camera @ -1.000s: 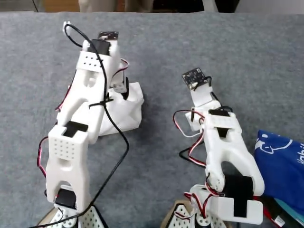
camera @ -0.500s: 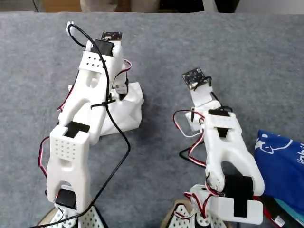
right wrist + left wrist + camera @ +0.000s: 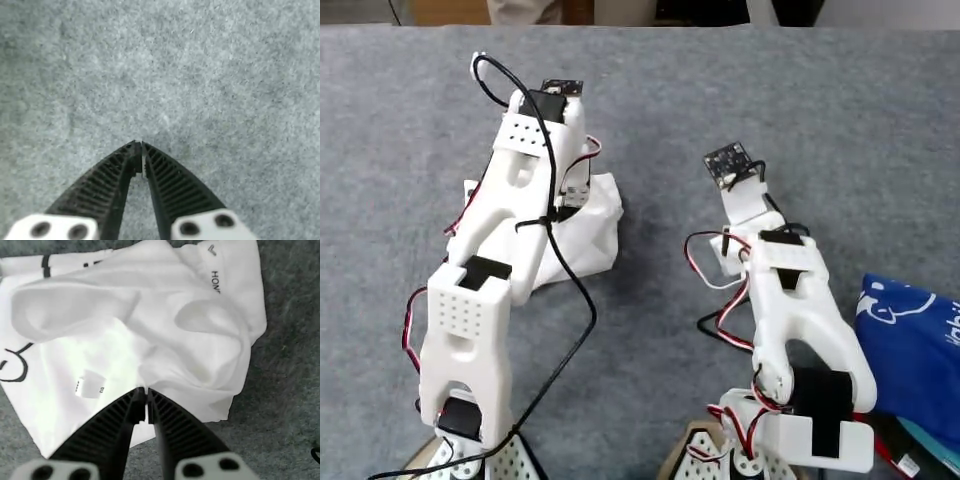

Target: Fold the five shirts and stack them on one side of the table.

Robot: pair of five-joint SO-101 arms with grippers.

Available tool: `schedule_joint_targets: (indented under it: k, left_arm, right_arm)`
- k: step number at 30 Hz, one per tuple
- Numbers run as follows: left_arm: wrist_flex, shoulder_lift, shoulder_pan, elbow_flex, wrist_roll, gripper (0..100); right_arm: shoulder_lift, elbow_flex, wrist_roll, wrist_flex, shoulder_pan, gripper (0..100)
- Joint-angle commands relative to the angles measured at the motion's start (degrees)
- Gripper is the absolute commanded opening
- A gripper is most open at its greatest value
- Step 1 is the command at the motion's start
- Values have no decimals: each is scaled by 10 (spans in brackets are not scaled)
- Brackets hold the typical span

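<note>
We judged the job far from finished. The white shirt (image 3: 165,325) lay crumpled on the left half of the table (image 3: 770,80), about midway between the near and far edges, with a label turned up and loose folds running every way. Nothing about it read as folded yet.

The left gripper (image 3: 146,391) was down on this shirt. Its jaws were pressed together and, as far as we could tell, pinched a ridge of the cloth between the tips. The right gripper (image 3: 142,145) had its jaws closed on nothing and hung over bare grey table covering, well apart from any garment.

A blue shirt (image 3: 910,350) with white print lay at the right edge, toward the near right corner. It looked flat enough to be the start of the stack. A teal edge peeped out below it, though we could not tell what that was. We could therefore account for only two shirts with any certainty.

The left arm's black cable (image 3: 575,290) draped across the white shirt, and the right arm stood between that shirt and the blue one.
</note>
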Motion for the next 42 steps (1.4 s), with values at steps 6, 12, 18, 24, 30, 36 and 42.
schedule_joint_targets:
  k: [6,12,18,24,30,36,42]
  left_arm:
    - [7,-11,77,3,17,20]
    - [7,-11,130,3,17,20]
    - [7,-11,164,4,18,20]
    - [8,-12,180,4,18,25]
    - [8,-73,178,51,18,157]
    - [3,-219,125,69,13,232]
    - [-11,-240,2,50,13,232]
  right_arm:
    - [-25,1,-4,-8,6,5]
    - [-25,1,-4,-8,6,5]
    - [-25,1,-4,-8,6,5]
    - [-25,1,-4,-8,6,5]
    - [-25,1,-4,-8,6,5]
    - [-25,1,-4,-8,6,5]
    - [-25,1,-4,-8,6,5]
